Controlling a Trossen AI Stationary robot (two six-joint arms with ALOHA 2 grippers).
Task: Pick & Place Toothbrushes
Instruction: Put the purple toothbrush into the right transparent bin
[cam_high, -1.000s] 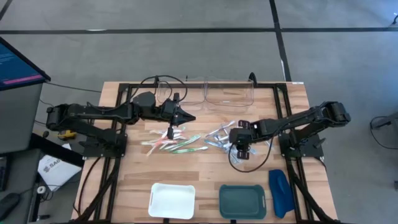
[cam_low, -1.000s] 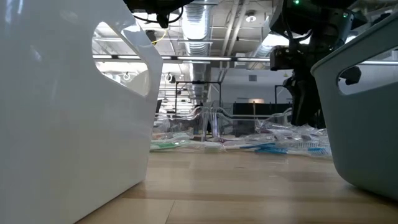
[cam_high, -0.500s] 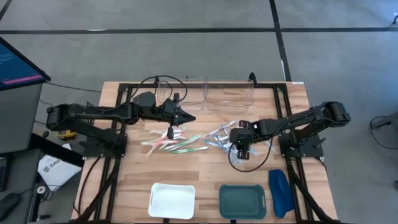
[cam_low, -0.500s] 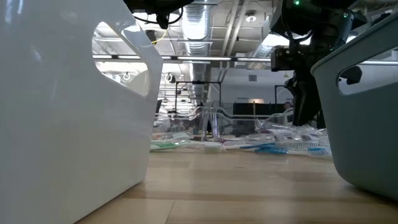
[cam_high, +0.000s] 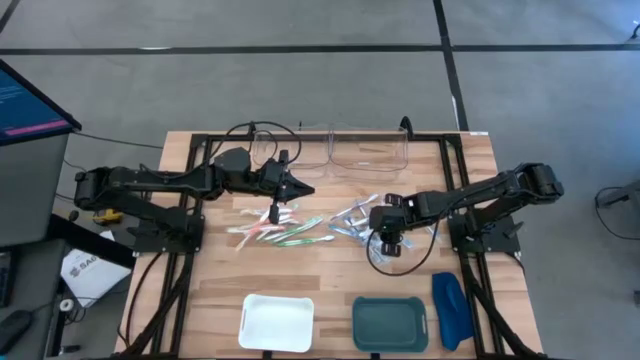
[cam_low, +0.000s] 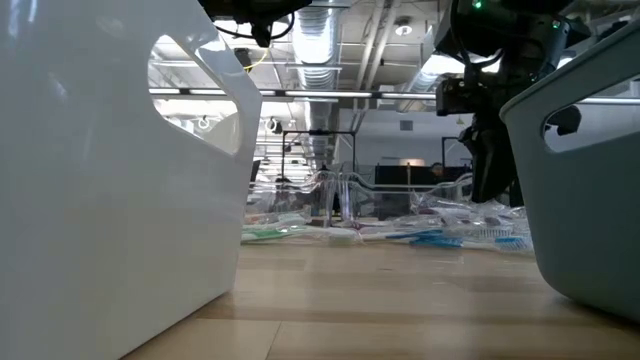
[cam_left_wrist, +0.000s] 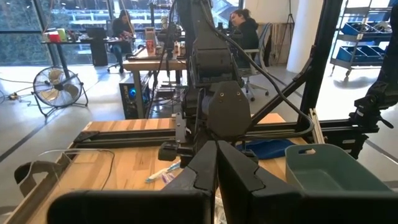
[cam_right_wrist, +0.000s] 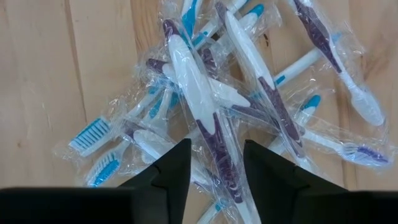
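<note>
Clear-wrapped blue and purple toothbrushes lie in a heap right of the table's middle. My right gripper points down over this heap, open, its fingers on either side of a purple-and-white wrapped toothbrush. In the high view the right gripper stands over the heap's right part. Pink, green and white toothbrushes lie left of the middle. My left gripper hovers level above them, shut; I see nothing between its fingers. My right gripper comes at the heap from above, but I cannot tell whether its fingertips touch the wrapped toothbrushes under them. My left gripper touches nothing that shows.
Two clear bins stand at the far edge. At the near edge sit a white tray, a teal tray and a dark-blue oblong object. A black cable loop hangs from the right arm.
</note>
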